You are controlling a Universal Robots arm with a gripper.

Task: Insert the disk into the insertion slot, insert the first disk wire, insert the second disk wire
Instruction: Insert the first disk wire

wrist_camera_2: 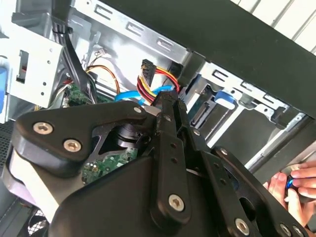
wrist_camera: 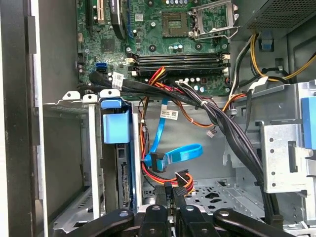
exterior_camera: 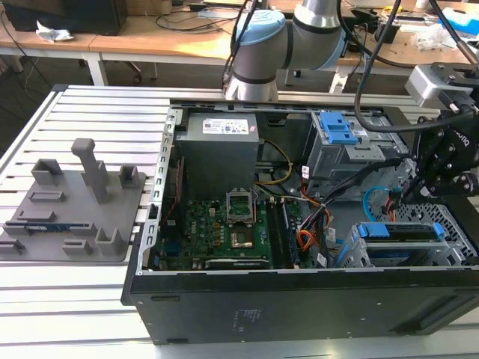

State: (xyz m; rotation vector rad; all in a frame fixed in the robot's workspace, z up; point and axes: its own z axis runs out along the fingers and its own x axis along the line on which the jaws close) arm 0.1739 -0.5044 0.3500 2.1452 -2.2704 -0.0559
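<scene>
Beside the seated disk (wrist_camera: 116, 127), jaws closed at first disk wire (wrist_camera: 181, 177) plug; white cable label (wrist_camera: 171, 115) unreadable

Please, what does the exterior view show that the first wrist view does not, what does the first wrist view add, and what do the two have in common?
The exterior view adds the surroundings: the robot arm, the slatted table and a grey fixture plate beside the computer case.

The first wrist view adds a close look at the first disk wire, whose black plug lies just ahead of the gripper.

Both show the motherboard, the disk sitting in the insertion slot, and the looping second disk wire.
</scene>
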